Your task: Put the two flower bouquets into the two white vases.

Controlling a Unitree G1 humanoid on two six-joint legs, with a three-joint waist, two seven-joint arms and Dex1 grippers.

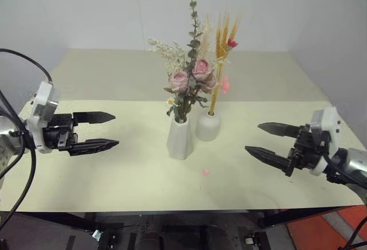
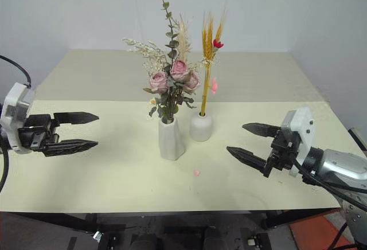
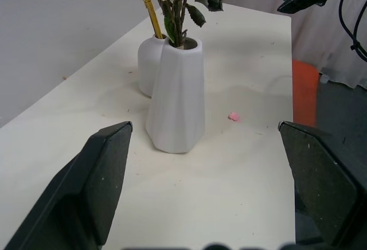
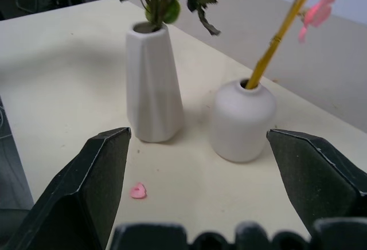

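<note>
Nearest the front edge of the pale table (image 1: 103,175), a small loose pink petal (image 1: 205,172) lies on the bare surface, a little in front of the vases and touching neither.

Left gripper (image 1: 103,131) hovers over the left side of the table, pointing toward the centre. Its jaws stand wide apart and hold nothing. Right gripper (image 1: 267,140) hovers over the right side, pointing inward toward the vases. Its jaws are likewise wide apart and empty. Both grippers are well apart from the vases.

At the table's centre stands the taller faceted white vase (image 1: 180,138), upright. The bushy bunch of pink roses (image 1: 192,77), with green leaves and white sprigs, sits in its mouth, stems down inside, one long leafy sprig rising above the rest.

Just beside it, slightly farther back and toward the robot's right, stands the shorter rounded white vase (image 1: 207,125), upright. The two vases are very close but do not touch. The slim bunch of yellow stalks (image 1: 221,61), carrying a red bloom near the top and a pink bloom lower down, stands in its mouth, leaning slightly.

Beyond the table is a plain light wall (image 1: 86,9).
</note>
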